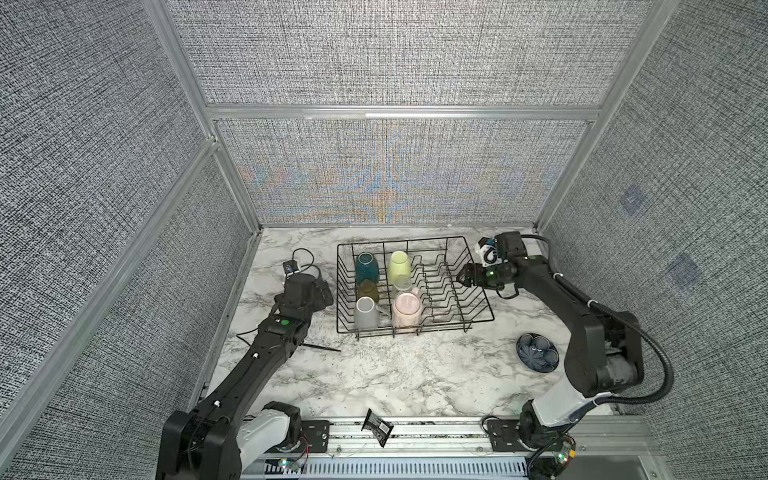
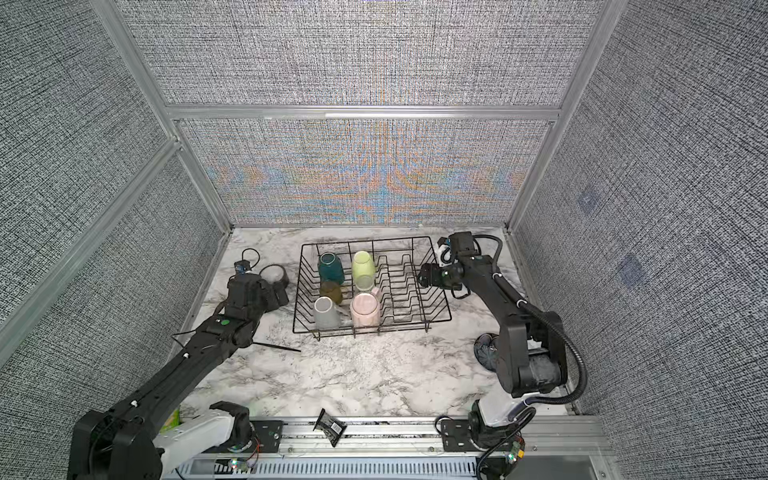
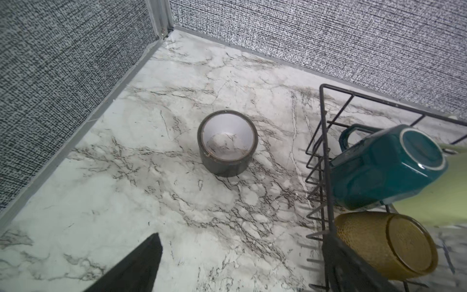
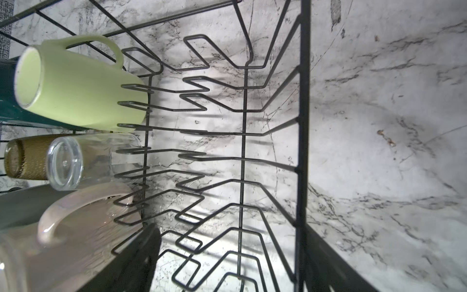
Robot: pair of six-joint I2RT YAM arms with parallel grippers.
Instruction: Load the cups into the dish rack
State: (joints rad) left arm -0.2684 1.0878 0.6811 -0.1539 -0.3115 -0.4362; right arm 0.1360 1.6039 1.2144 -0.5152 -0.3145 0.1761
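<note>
Left gripper [image 1: 324,297]: fingers spread wide, nothing held. A tape roll [image 3: 227,142] is seen standing on the worktop [image 1: 374,374] just ahead of it.

Right gripper [image 1: 460,276]: fingers parted, nothing clamped, held over the nearest wall of the dish rack [image 1: 449,291].

All 6 cups are found in the rack half nearest the left gripper: teal mug [image 1: 366,268], green mug [image 1: 399,266], clear glass [image 1: 402,283], amber glass [image 1: 368,291], grey mug [image 1: 366,312], pink mug [image 1: 406,309].

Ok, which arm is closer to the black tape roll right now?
Left. The left fingers are close by the tape roll, left of the dish rack; the right fingers are over the rack's opposite wall.
</note>
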